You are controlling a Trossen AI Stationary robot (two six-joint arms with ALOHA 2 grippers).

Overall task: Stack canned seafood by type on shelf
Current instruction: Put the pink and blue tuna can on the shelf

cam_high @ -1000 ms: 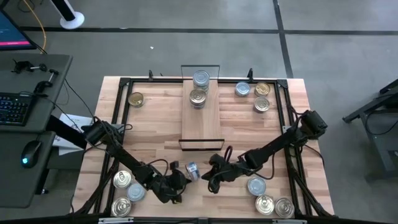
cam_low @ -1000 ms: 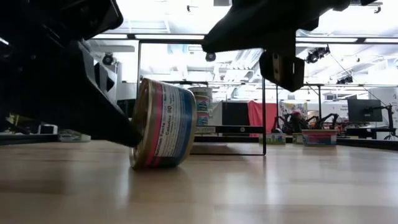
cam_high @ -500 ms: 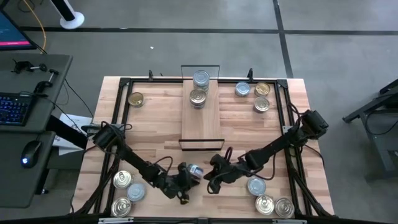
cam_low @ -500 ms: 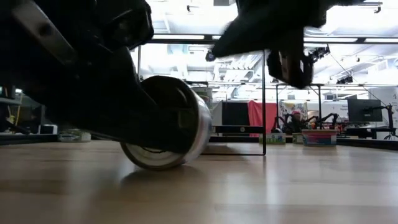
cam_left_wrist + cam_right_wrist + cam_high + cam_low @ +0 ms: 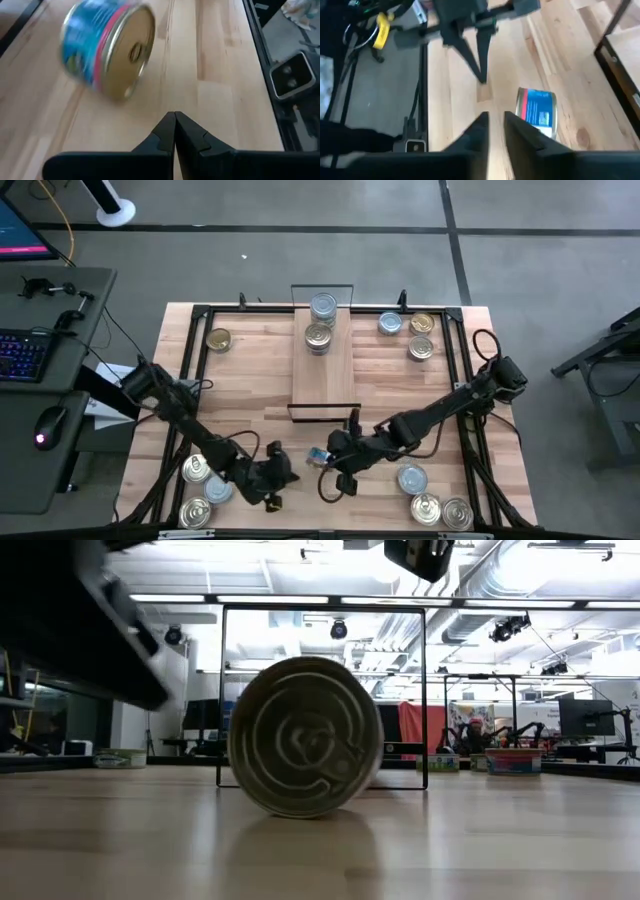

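A blue-labelled tin (image 5: 318, 455) is lying on its side on the butcher-block table (image 5: 250, 390), near the front edge and just in front of the shelf (image 5: 324, 375), its round end facing the low camera (image 5: 303, 737) with nothing gripping it. The left gripper (image 5: 283, 467) is sitting low over the table just beside the tin on its left, and its own wrist view is showing the fingers (image 5: 165, 134) pressed together to a point with the tin (image 5: 107, 47) lying free ahead of them. The right gripper (image 5: 335, 460) is sitting just on the tin's other side; its fingers (image 5: 477, 127) are standing a narrow gap apart, holding nothing, with the tin (image 5: 537, 112) lying well below them. On the shelf, two tins are sitting at the far end: a silver-topped one (image 5: 322, 306) and a gold-topped one (image 5: 318, 336) just in front of it. Other tins are lying about the table: one gold tin (image 5: 218, 338) at the far left, a group of three (image 5: 412, 333) at the far right, a cluster (image 5: 203, 488) at the near left corner and another cluster (image 5: 428, 498) at the near right
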